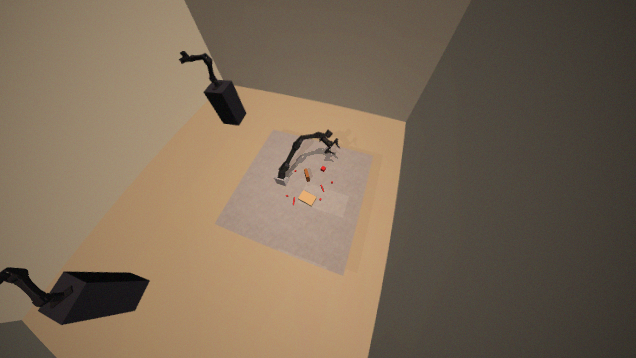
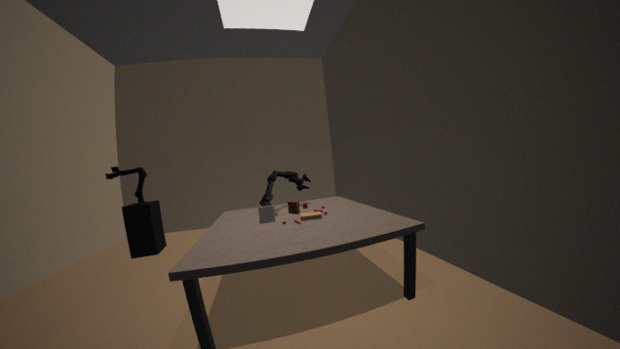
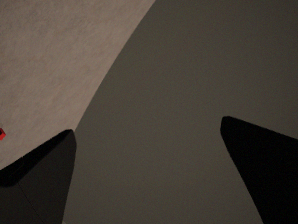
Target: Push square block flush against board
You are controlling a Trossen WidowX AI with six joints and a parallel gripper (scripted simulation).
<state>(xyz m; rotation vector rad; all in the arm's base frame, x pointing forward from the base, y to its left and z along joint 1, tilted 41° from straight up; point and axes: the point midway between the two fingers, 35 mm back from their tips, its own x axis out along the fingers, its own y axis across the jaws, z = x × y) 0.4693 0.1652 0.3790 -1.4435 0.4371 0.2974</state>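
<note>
A grey, dark-legged table (image 2: 253, 244) carries a flat tan wooden board (image 1: 307, 198), a small brown block (image 1: 307, 174), a red cube (image 1: 323, 169), scattered red pegs (image 1: 293, 200) and the arm's pale base (image 2: 266, 213).

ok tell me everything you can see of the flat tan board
The board is a thin, flat, light orange-tan slab, wood-like, roughly rectangular. It lies flat on the grey table, nearer the viewer than the brown block in the top view, and clearly apart from it. Small red bits lie scattered around it. The gripper hangs above the table well away, jaws open, touching nothing.
</note>
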